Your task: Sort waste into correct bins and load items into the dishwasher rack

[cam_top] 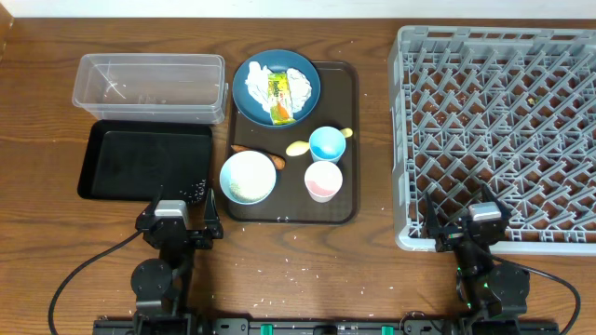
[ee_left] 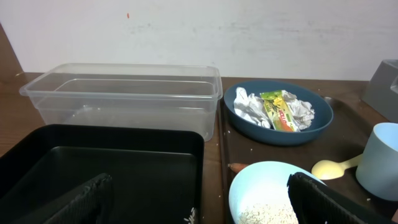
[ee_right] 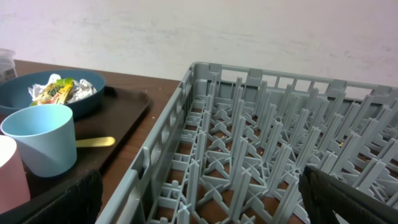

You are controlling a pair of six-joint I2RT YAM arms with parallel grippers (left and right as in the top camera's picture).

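Observation:
A dark blue plate on the brown tray holds crumpled white tissue and a yellow-green-orange wrapper. The plate also shows in the left wrist view. A light blue bowl holds rice. A light blue cup, pink cup and pale yellow spoon sit beside it. The clear tub and black tray lie left. The grey rack is right. My left gripper and right gripper are open and empty.
Loose rice grains lie on the black tray's front right corner and on the table in front of the brown tray. A brown stick-like piece lies behind the bowl.

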